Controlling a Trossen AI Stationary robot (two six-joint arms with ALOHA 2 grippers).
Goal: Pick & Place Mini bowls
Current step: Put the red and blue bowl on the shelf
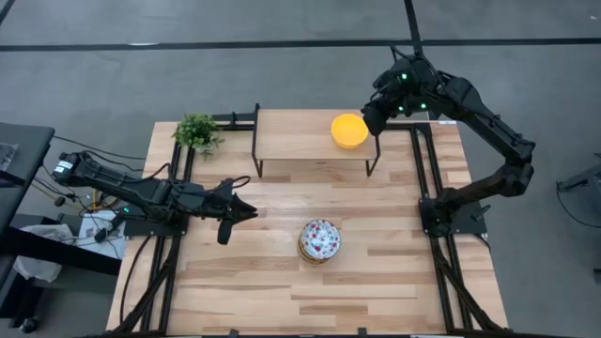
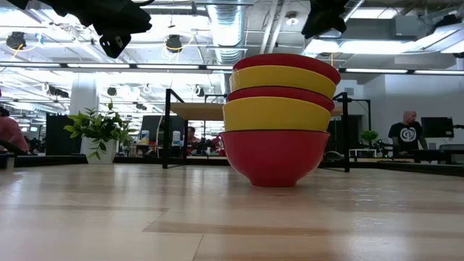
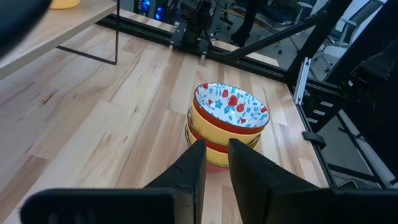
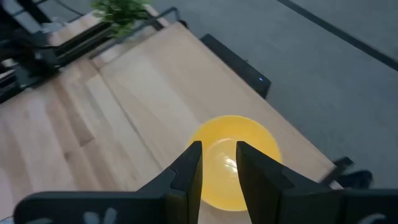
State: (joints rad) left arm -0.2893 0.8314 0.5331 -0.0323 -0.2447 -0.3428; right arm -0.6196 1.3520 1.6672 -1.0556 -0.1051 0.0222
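On the raised shelf point(image 1: 315, 134) along the far edge of the surface point(image 1: 394, 282), near its right end, sits a single yellow bowl point(image 1: 349, 130). The right tool point(image 1: 374, 119) hangs just beside and above that bowl's right rim; its wrist view shows the fingers point(image 4: 189, 168) a narrow gap apart and clear of the yellow bowl point(image 4: 231, 162) below them, so it looks released, with nothing grasped.

Near the middle of the surface, a little toward the near edge, stands the stack of mini bowls point(image 1: 319, 241), red and yellow outsides alternating, with a white floral-speckled inside showing on top. The left tool point(image 1: 225, 231) hovers toward the left edge, apart from the stack and pointed at it; its fingers point(image 3: 191, 168) stand close together with only a slit between them, and they hold nothing. A potted plant point(image 1: 196, 132) stands at the far left corner.

The likely risks, as I judge them: the right tool is so close to the yellow bowl that a careless withdrawal could clip its rim and nudge it toward the shelf's end, where it could drop off. At the stack, a tool gripping the top rim may drag the nested bowl beneath along with it, or tip the whole pile. The left tool's narrow gap would also need widening before it could straddle a rim.
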